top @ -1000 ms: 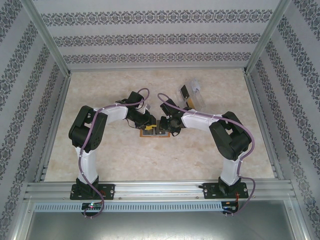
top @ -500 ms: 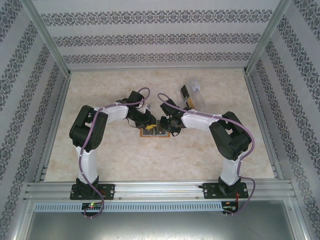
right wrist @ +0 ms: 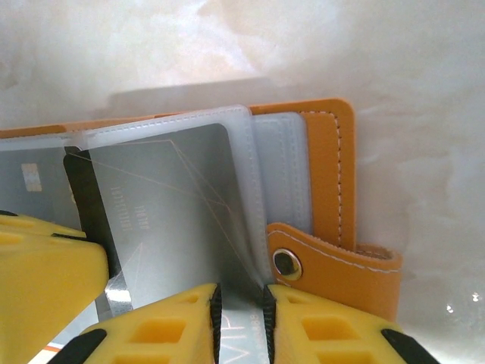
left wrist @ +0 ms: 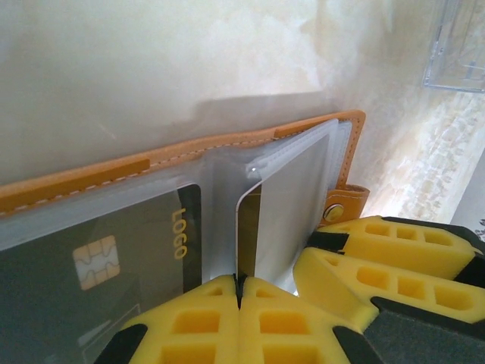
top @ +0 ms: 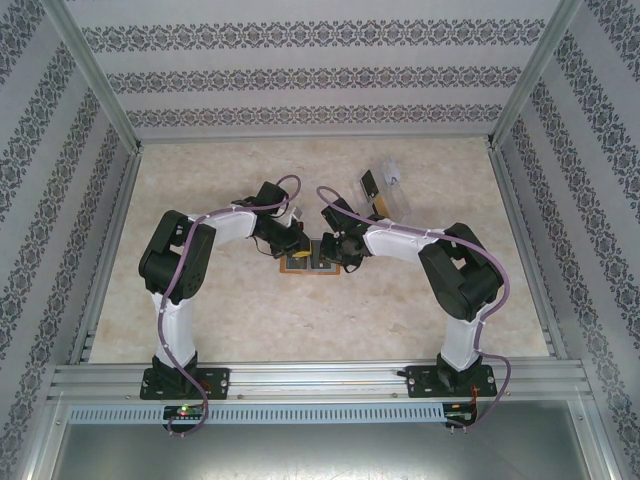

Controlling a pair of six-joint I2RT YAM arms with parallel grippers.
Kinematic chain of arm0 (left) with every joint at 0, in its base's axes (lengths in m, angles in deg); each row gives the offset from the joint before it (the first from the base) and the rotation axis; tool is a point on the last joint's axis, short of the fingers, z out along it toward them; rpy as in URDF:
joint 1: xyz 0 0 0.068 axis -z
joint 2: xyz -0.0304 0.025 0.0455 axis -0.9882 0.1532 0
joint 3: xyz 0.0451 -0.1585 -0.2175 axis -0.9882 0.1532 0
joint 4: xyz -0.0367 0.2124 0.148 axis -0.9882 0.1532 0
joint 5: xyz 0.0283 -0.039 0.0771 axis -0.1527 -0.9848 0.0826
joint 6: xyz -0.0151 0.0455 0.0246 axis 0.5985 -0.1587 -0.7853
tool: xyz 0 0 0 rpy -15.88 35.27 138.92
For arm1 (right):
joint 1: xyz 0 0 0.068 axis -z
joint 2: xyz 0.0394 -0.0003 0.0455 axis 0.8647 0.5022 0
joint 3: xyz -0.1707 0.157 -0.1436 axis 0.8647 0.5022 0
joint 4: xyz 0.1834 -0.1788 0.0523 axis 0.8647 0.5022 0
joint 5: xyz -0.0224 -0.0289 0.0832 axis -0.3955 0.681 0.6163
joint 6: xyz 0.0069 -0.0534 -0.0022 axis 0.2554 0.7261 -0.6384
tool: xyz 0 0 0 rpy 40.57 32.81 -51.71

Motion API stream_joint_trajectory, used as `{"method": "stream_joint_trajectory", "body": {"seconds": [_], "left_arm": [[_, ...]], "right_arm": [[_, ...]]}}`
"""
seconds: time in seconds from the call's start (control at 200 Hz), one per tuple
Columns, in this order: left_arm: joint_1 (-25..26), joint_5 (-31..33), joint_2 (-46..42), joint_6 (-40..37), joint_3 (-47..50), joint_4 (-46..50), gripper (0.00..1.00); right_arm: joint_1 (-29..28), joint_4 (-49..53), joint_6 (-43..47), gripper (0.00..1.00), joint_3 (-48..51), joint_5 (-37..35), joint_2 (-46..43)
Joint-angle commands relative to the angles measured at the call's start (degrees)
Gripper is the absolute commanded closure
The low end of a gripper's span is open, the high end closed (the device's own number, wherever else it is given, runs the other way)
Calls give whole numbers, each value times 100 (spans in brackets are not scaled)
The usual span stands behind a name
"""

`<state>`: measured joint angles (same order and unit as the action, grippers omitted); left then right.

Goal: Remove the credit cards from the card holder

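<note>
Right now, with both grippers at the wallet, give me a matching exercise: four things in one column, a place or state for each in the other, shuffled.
Things:
1. card holder
2. dark LOGO card
3. left gripper
4. clear tray

Places or states:
A. fingers shut together
B. inside a clear pocket
C. orange, lying open on the table
D. farther back on the table, apart from the holder

Pairs: 1-C, 2-B, 3-A, 4-D
</note>
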<state>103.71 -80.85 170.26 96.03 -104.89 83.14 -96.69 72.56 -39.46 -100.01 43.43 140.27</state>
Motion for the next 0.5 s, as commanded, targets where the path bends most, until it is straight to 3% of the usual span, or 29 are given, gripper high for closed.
{"method": "stream_joint_trajectory", "body": {"seconds": [0.0, 0.355, 0.495], "left_arm": [[44, 256, -271, -329, 29, 459, 100], [-149, 1099, -1451, -833, 405, 1129, 100], [-241, 1271, -1916, -877, 534, 1133, 100]], "right_arm": [[38, 180, -104, 75, 209, -120, 69], [37, -405, -94, 74, 550, -210, -433], [9, -1044, 179, 62, 868, -91, -1151]]}}
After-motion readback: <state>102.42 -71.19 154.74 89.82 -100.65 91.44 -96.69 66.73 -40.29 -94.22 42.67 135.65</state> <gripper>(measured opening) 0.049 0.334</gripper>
